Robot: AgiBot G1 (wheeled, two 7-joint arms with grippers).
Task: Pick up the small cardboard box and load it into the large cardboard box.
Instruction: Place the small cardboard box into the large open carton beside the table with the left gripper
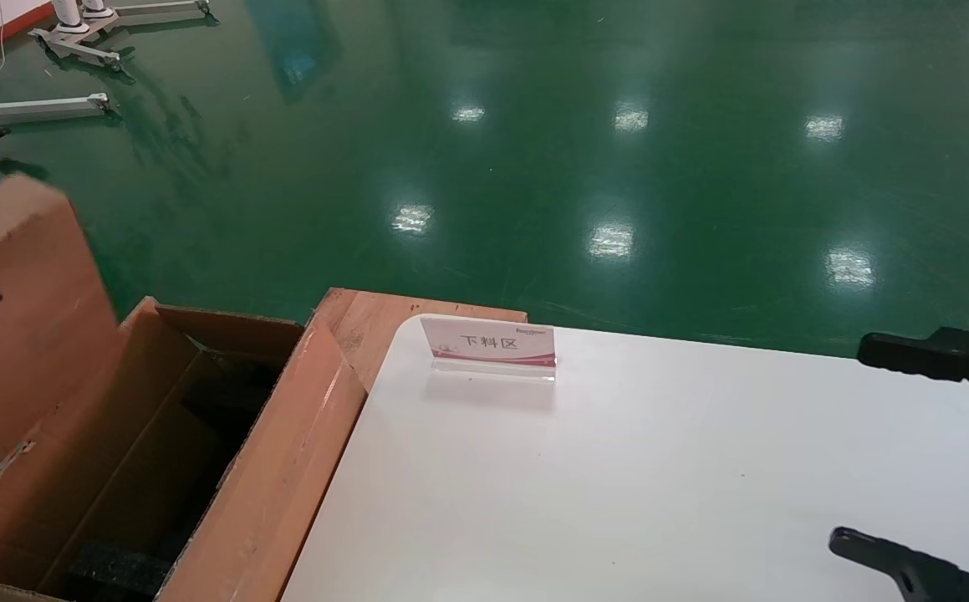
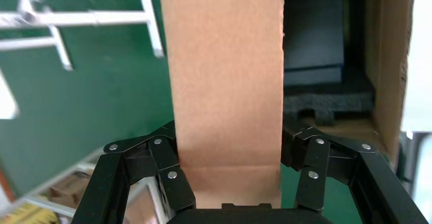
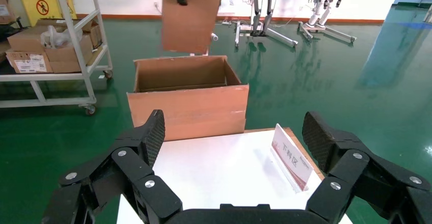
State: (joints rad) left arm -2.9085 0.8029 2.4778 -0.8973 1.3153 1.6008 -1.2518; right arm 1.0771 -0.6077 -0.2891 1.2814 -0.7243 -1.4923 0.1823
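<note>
My left gripper point(image 2: 229, 147) is shut on the small cardboard box point(image 2: 224, 71), a plain brown carton, and holds it in the air at the far left of the head view point(image 1: 20, 318), above the outer side of the large cardboard box point(image 1: 275, 468). The large box stands open beside the white table, with black foam pieces point(image 2: 326, 66) inside. In the right wrist view the small box point(image 3: 189, 18) hangs above the large box point(image 3: 188, 107). My right gripper point(image 3: 234, 132) is open and empty over the table's right side point(image 1: 910, 451).
A white table point(image 1: 660, 468) fills the right of the head view, with a small sign stand point(image 1: 491, 344) near its far edge. Green floor lies beyond. A shelving cart with cartons point(image 3: 51, 46) and metal stands point(image 3: 265, 30) are farther off.
</note>
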